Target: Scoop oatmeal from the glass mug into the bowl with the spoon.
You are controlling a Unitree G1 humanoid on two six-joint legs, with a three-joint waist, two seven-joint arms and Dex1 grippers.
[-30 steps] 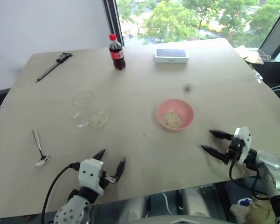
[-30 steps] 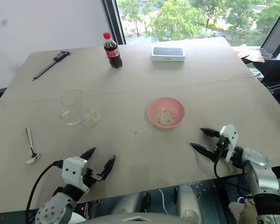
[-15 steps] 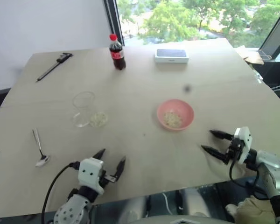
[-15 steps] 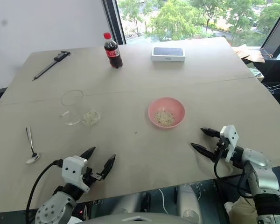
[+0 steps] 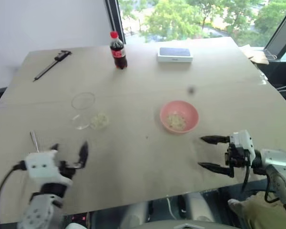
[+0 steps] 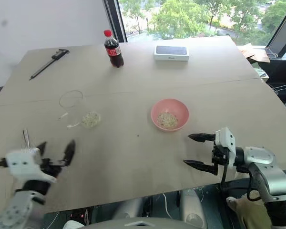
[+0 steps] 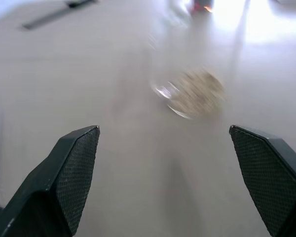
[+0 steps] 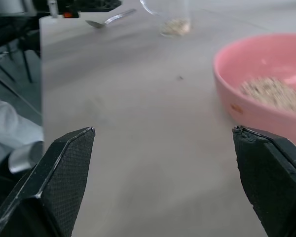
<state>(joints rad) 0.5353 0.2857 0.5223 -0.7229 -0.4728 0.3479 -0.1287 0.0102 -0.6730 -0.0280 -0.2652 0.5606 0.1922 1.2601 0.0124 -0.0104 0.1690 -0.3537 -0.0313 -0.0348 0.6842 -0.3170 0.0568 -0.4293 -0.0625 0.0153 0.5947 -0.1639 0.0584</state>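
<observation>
- Left gripper [image 5: 68, 153]: I see it above the near left part of the table [image 5: 133, 157], both black fingers spread wide, nothing between them.
- Right gripper [image 5: 212, 153]: near the table's front right edge, fingers wide apart and pointing left, empty.
- Spoon [image 5: 34, 141]: I make out only its thin handle on the table, just beyond my left gripper; the rest is hidden behind it.
- Glass mug [image 5: 82, 110]: left of centre, oatmeal [image 5: 99, 120] at its base. I cannot tell whether it stands upright.
- Bowl [image 5: 179, 117]: pink, right of centre, some flakes inside, near my right gripper.
- Far side: cola bottle [image 5: 117, 51], caliper [image 5: 51, 65], flat white box [image 5: 174, 55].
</observation>
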